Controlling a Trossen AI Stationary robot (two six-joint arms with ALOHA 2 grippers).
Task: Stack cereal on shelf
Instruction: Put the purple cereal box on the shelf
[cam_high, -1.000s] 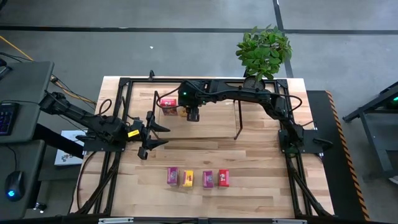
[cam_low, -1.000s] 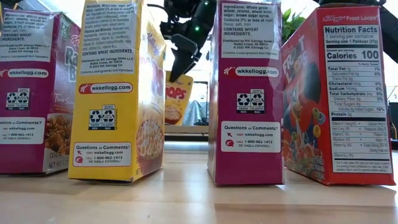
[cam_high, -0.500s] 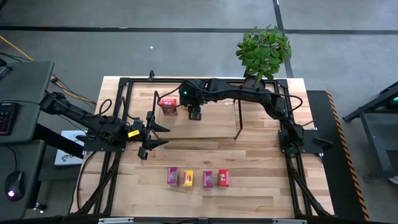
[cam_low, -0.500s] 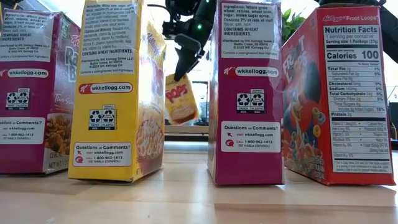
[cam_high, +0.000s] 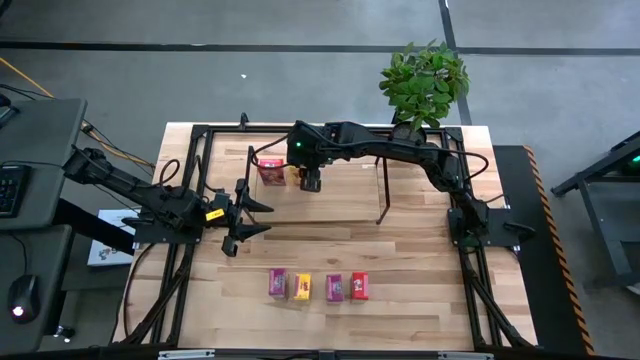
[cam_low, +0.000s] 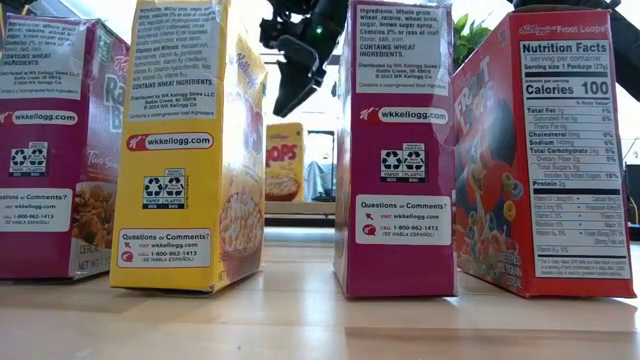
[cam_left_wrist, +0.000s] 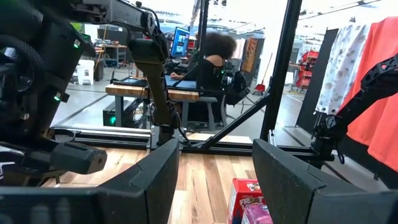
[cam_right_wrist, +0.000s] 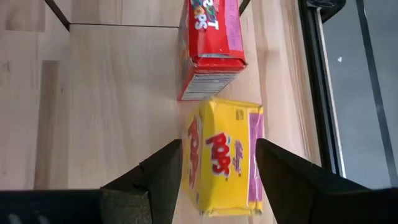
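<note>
Wooden table (cam_high: 400, 260), plant (cam_high: 425, 80) at the far edge, grey floor around.
On the shelf (cam_right_wrist: 112, 93) at the back: red box (cam_high: 270, 167) and yellow box (cam_high: 293, 176) side by side, touching. Right gripper (cam_high: 312, 183) just above the yellow box, fingers apart, holding nothing; long side of that box in line with the fingers in the wrist view. Four more boxes (cam_high: 317, 286) in a row near the front edge, well apart from the shelf. Left gripper (cam_high: 243, 217) between shelf and row, fingers apart, empty, and nearer the shelf. Probably next: down to the row for another box.
</note>
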